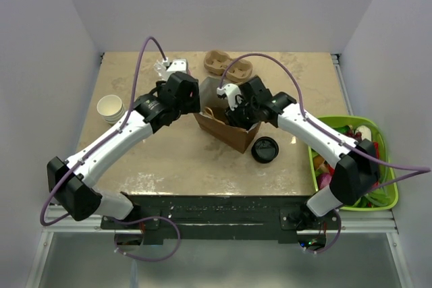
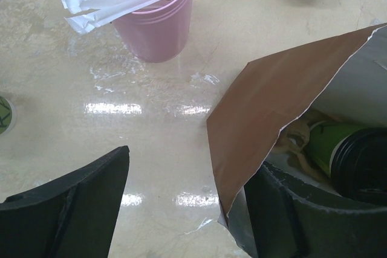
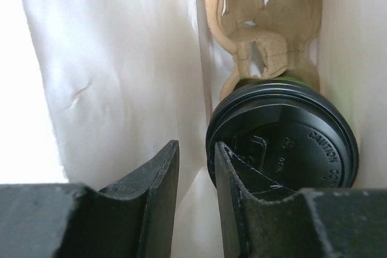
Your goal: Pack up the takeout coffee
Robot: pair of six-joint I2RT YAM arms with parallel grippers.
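Observation:
The takeout coffee [image 3: 284, 137] stands inside the open brown paper bag [image 1: 226, 129], its black lid facing up. Its side looks green in the left wrist view [image 2: 326, 146]. My right gripper [image 3: 196, 146] reaches down into the bag just left of the lid, jaws a little apart with nothing between them. One fingertip [image 3: 227, 161] is at the lid's rim. My left gripper [image 2: 192, 164] is open wide astride the bag's left end wall, one finger inside and one outside over the table.
A cardboard carrier piece [image 3: 266, 22] stands in the bag behind the cup. On the table are a loose black lid [image 1: 264, 149], a white cup stack [image 1: 110, 108], cardboard cup carriers [image 1: 227, 65], and a pink cup [image 2: 160, 19] of wrapped straws. A green bin [image 1: 386, 197] sits at the right.

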